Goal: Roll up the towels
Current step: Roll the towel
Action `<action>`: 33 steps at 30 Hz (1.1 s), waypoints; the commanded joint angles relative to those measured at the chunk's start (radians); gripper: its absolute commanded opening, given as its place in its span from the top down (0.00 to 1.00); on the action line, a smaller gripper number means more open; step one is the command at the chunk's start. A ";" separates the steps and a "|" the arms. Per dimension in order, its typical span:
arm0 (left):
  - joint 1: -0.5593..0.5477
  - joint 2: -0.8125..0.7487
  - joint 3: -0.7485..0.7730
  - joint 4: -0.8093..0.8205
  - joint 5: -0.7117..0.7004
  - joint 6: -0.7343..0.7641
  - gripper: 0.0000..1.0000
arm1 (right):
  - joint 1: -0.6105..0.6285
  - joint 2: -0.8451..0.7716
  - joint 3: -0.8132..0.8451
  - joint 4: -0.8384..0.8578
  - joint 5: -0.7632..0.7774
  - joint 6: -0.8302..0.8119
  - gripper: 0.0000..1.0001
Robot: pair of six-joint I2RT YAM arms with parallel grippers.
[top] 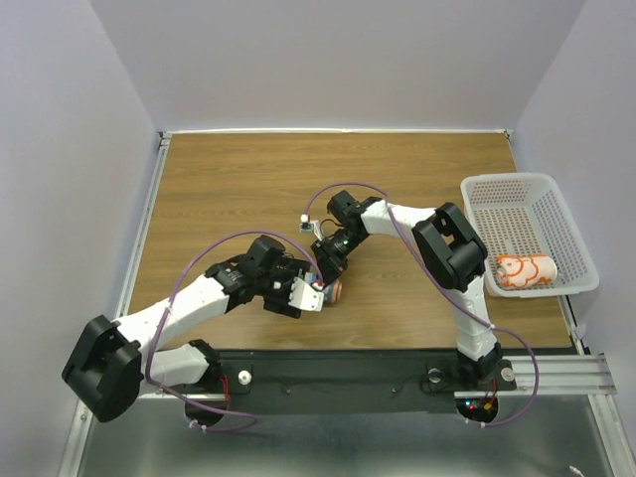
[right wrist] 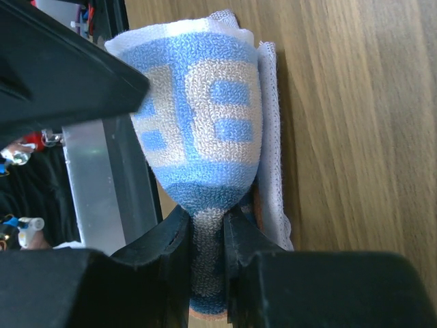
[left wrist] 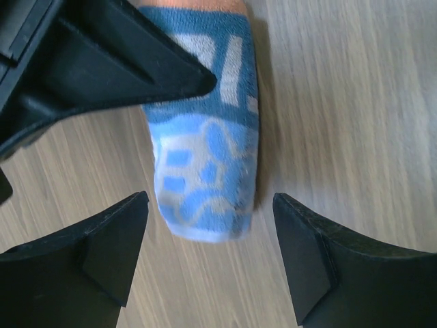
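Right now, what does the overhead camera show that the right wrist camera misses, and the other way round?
Only overhead: the white perforated plastic basket at the table's right edge, with a rolled orange-and-white cloth towel inside it. Only the right wrist: the right claw pinching the middle of a rolled blue-lettered white towel, with its looped weave plain to see. Both: the brown wooden table.

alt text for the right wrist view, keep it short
The right pincer is shut on the middle of a rolled blue and white towel, with the wooden table behind it. A black shape fills the upper left corner.
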 commanded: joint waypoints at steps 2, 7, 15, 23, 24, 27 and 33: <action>-0.046 0.055 0.000 0.123 -0.019 -0.020 0.15 | 0.004 0.059 0.016 -0.059 0.062 -0.056 0.99; -0.073 0.122 -0.024 0.140 -0.026 -0.033 0.19 | 0.003 0.073 0.027 -0.063 0.051 -0.070 0.99; -0.075 0.229 -0.004 0.152 -0.041 -0.137 0.34 | -0.003 0.056 0.041 -0.068 0.027 -0.099 0.96; -0.072 0.285 0.055 0.048 0.012 -0.184 0.56 | -0.080 -0.017 0.033 -0.074 -0.022 -0.085 0.38; -0.072 0.292 0.063 0.037 0.018 -0.189 0.58 | -0.101 -0.031 0.029 -0.074 -0.033 -0.084 0.33; -0.067 0.317 0.092 -0.009 0.056 -0.197 0.63 | -0.178 -0.110 0.018 -0.073 -0.036 -0.076 0.29; -0.026 0.422 0.186 -0.134 0.162 -0.211 0.67 | -0.311 -0.313 0.032 -0.071 0.065 -0.042 0.18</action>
